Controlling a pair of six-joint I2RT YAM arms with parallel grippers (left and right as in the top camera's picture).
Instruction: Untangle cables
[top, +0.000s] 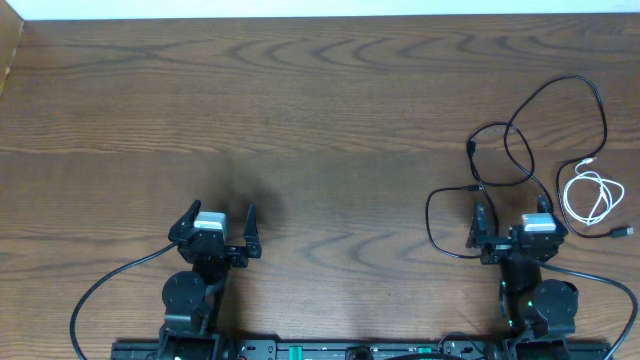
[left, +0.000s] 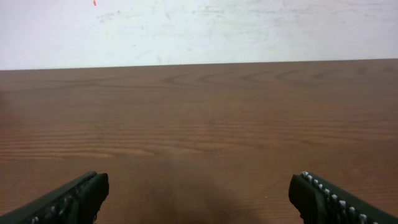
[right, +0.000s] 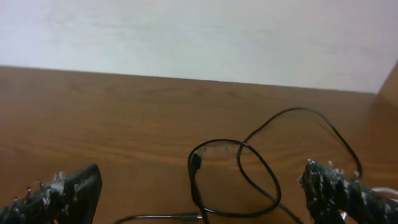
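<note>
Left hand (top: 220, 213) and right hand (top: 512, 215) hover above the near edge of the tabletop (top: 320, 120), jaws spread wide, gripping nothing. Black cables (top: 472, 148) lie in loose, overlapping loops directly ahead of the right hand. The small coiled white cable (top: 566, 196) sits just beside them, near the right edge. Open wood extends leftward and to the far edge.
</note>
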